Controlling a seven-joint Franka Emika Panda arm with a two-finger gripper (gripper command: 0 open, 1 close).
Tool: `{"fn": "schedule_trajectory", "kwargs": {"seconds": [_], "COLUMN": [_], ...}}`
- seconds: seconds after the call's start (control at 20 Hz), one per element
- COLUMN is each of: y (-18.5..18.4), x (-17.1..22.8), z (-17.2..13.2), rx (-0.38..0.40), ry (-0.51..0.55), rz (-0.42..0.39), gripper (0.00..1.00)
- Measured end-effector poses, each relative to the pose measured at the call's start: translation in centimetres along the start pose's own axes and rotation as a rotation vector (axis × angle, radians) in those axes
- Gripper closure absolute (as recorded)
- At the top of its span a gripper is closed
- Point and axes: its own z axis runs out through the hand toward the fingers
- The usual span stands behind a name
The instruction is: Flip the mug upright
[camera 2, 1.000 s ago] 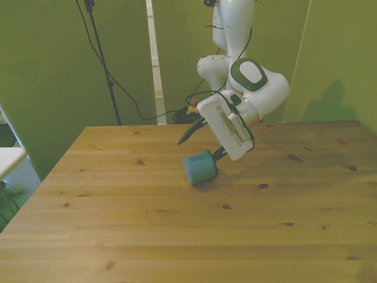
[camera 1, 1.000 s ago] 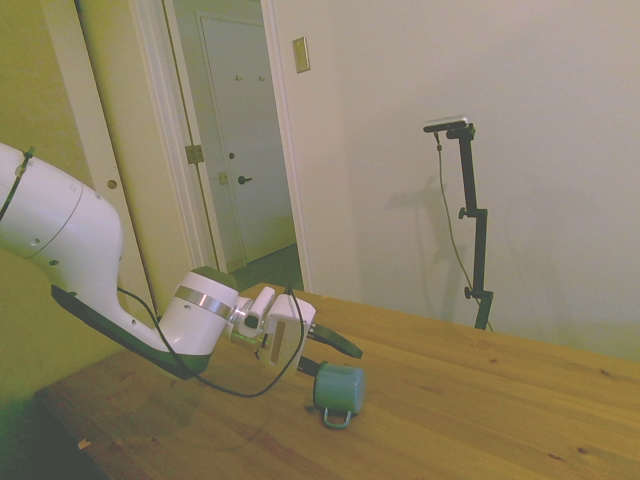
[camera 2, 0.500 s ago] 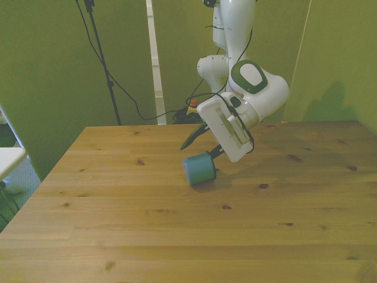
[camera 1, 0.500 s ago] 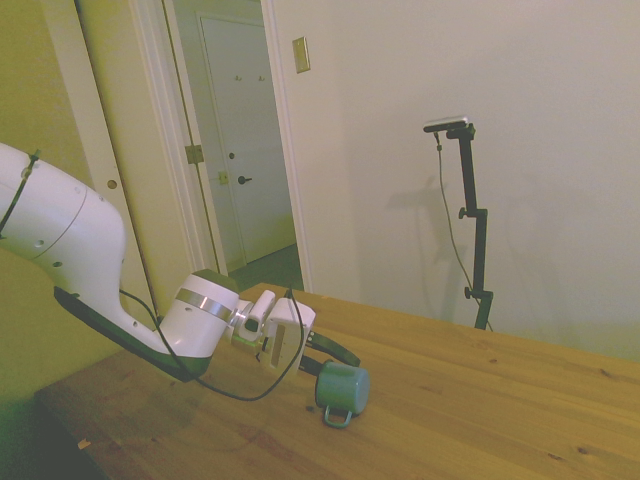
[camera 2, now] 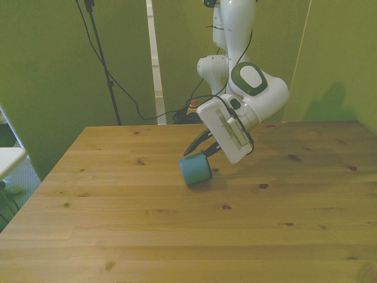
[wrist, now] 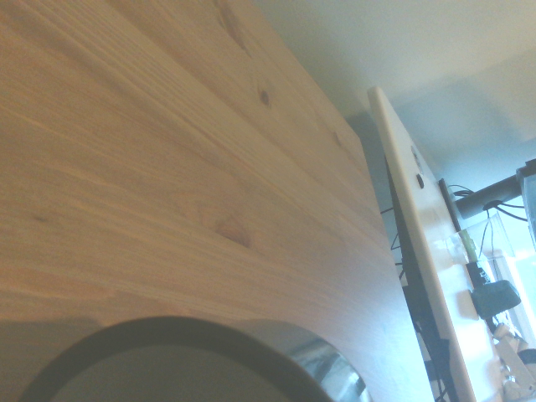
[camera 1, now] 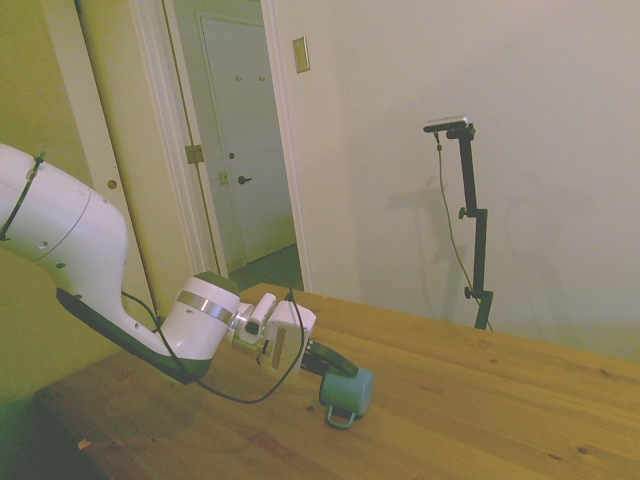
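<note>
The teal mug (camera 1: 346, 392) lies tilted on its side on the wooden table (camera 1: 480, 400), with its thin loop handle (camera 1: 339, 420) down against the wood. In the front view the mug (camera 2: 195, 170) sits near the table's middle with its base turned toward the camera. My gripper (camera 2: 198, 155) reaches down at a slant, its dark fingers (camera 2: 196, 145) drawn in on both sides of the mug's rim end. In the side view the gripper (camera 1: 340, 370) meets the mug from the left. The wrist view shows the mug's dark rim (wrist: 167, 331) very close.
The table's edge (camera 2: 59, 165) on the front view's left lies well away from the mug. A black cable (camera 1: 240, 385) loops under the wrist just above the wood. A doorway (camera 1: 240, 150) stands behind the table in the side view.
The fingers have narrowed from wide apart onto the mug. The mug has shifted a little toward the front view's left and tipped slightly.
</note>
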Motion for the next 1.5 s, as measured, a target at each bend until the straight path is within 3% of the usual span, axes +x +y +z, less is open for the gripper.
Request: {"fn": "schedule_trajectory", "kwargs": {"seconds": [0.4,0.55,0.65,0.85,1.05,1.3,1.5], "y": [0.7,2.8,4.8,7.1,6.4,4.0,1.6], "x": [1.5,4.8,7.6,10.6,10.4,7.5,3.8], "z": [-0.5,-1.9,-3.0,-3.6,-2.2,-0.1,-1.5], "rx": [-0.007,0.032,0.1,0.254,0.377,0.47,0.506], "ry": [0.02,0.02,-0.02,-0.15,-0.327,-0.56,-0.729], "rz": [0.037,0.128,0.222,0.362,0.455,0.537,0.57], "gripper": [1.0,1.0,1.0,1.0,1.0,1.0,1.0]}}
